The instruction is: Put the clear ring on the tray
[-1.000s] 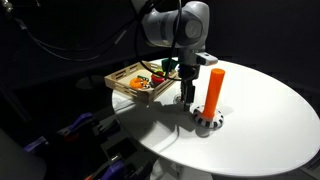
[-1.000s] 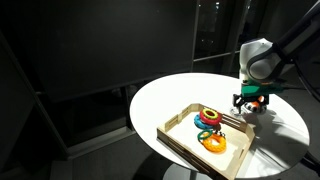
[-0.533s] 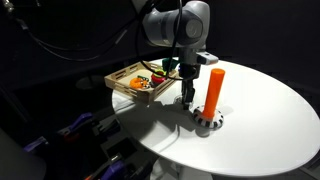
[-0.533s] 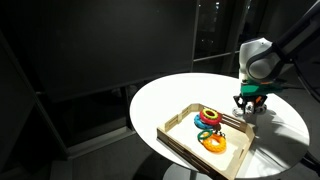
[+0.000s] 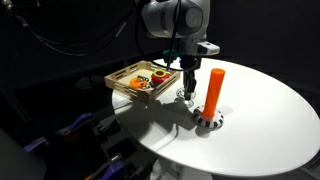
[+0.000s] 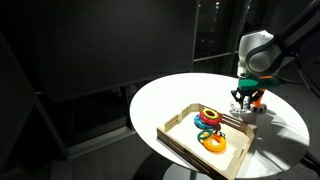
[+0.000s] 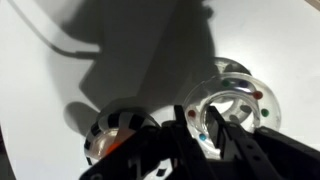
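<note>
In the wrist view the clear ring (image 7: 240, 98), glassy with small coloured dots, hangs just above the white table with one side of its band between my gripper's (image 7: 206, 130) dark fingers; the gripper is shut on it. In both exterior views the gripper (image 5: 189, 88) (image 6: 246, 100) hangs between the orange peg (image 5: 214, 90) and the light-wood tray (image 5: 124, 90) (image 6: 178, 117); there the ring shows faintly under the fingers. The tray holds coloured rings (image 6: 210, 122).
A black-and-white checkered ring (image 7: 118, 132) (image 5: 208, 121) lies around the orange peg's base, close beside my fingers. The round white table (image 5: 270, 110) extends past the peg, with dark surroundings beyond its edge.
The gripper has closed from open onto the clear ring and risen a little off the table beside the peg.
</note>
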